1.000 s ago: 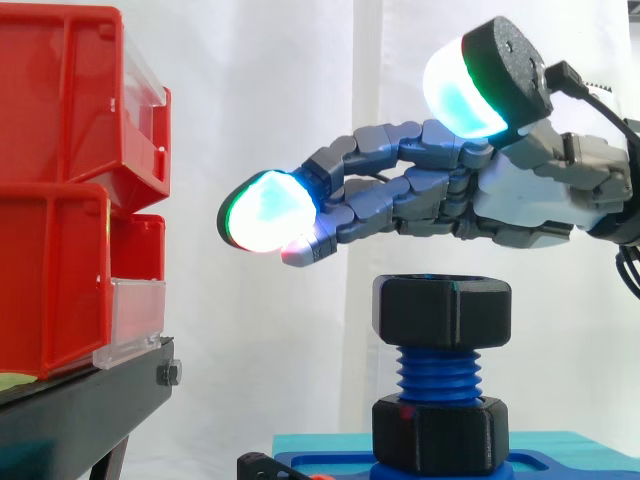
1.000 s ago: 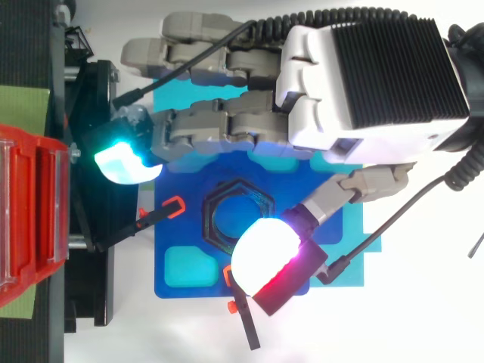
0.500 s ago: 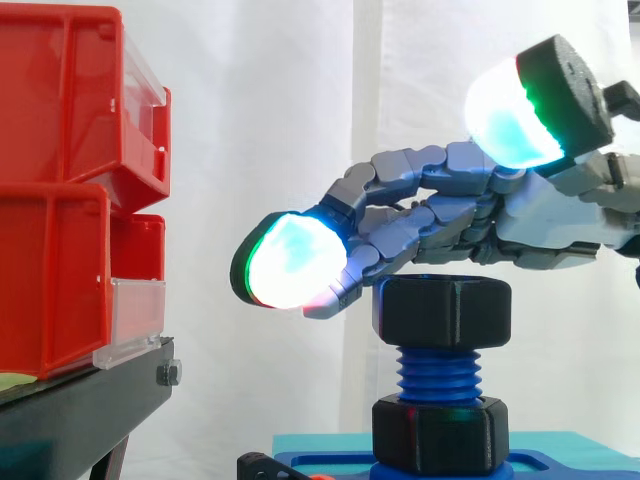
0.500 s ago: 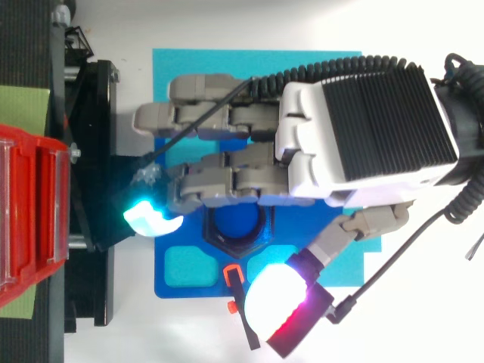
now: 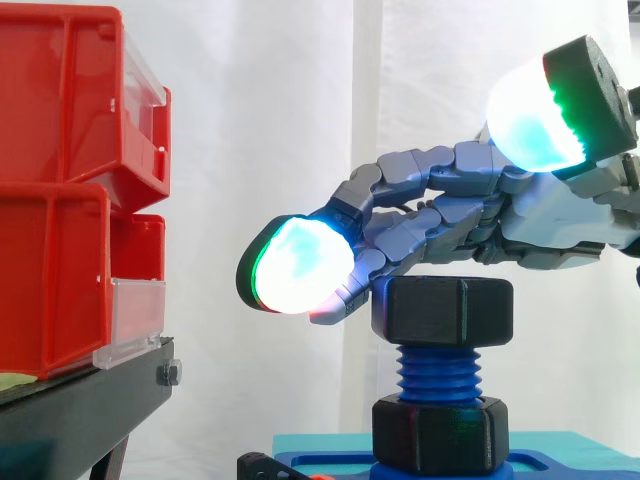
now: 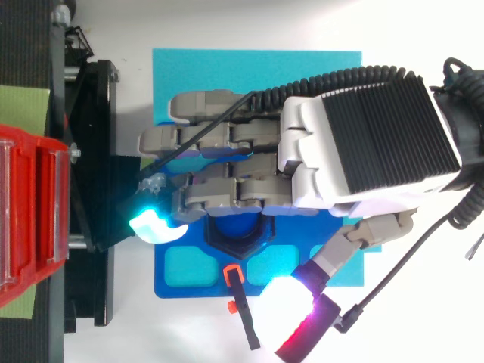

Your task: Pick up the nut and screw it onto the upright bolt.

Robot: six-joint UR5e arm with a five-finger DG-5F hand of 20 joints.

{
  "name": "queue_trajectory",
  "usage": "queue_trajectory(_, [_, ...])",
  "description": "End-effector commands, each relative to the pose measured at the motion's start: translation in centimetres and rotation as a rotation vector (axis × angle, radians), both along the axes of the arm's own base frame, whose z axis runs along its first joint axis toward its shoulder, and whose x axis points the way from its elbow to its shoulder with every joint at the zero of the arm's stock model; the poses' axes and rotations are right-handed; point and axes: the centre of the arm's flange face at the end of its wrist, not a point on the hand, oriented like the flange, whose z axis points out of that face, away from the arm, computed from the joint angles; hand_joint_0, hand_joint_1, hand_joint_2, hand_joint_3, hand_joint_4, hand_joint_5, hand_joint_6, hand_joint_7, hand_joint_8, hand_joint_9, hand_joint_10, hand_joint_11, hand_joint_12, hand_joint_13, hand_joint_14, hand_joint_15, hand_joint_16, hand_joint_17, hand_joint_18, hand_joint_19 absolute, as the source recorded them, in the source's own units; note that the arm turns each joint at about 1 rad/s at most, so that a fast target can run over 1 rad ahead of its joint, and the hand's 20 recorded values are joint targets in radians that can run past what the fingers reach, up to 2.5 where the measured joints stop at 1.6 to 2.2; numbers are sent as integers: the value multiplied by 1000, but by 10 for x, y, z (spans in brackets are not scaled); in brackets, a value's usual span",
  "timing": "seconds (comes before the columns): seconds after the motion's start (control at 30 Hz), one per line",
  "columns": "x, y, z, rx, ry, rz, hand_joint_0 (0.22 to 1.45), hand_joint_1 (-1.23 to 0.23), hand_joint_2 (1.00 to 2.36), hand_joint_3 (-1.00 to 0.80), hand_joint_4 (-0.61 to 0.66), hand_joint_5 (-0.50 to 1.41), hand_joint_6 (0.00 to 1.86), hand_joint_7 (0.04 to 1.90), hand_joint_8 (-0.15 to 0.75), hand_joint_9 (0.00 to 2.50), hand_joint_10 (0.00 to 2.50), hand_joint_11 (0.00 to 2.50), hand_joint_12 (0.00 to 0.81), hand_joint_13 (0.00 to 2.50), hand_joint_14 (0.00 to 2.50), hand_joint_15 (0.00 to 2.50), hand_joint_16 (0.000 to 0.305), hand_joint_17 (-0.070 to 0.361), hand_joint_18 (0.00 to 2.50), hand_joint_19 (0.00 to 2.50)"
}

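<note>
White with a red edge in the top view, the thumb's pad is the nearest part of the hand. It stands off to the near side and touches nothing; in the side view it is raised well above the nut. Just left of it, an orange clip with a black lever sits at the near edge of the blue base plate.

In the middle of this plate the blue bolt stands upright. The black nut sits on its top end, with bare thread below it. A second black nut is at the foot of the bolt, on the plate.

The fingers reach to the left, nearly straight, directly over the top nut. They lie so close to its upper face that I cannot tell whether they touch it. They are not closed around it: fingers and thumb are well apart and hold nothing. One fingertip, glowing cyan and white, hangs just past the nut's left side.

The plate rests on a teal mat, which reaches further to the far side. At the left, red bins are stacked on a black stand. Farthest is the white curtain.
</note>
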Motion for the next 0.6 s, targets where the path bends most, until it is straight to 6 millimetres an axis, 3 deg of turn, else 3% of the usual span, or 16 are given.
queue_trajectory(0.0, [0, -4, 0, 0, -1, -5, 467, -133, 1000, -500, 293, -194, 503, 1042, 282, 314, 0, 0, 270, 208, 0, 0, 28, 64, 0, 0])
queue_trajectory(0.57, [-2, -16, 0, -1, 0, -14, 485, -178, 1000, -500, 291, -138, 518, 1391, 296, 536, 0, 0, 248, 389, 0, 0, 22, 48, 93, 0])
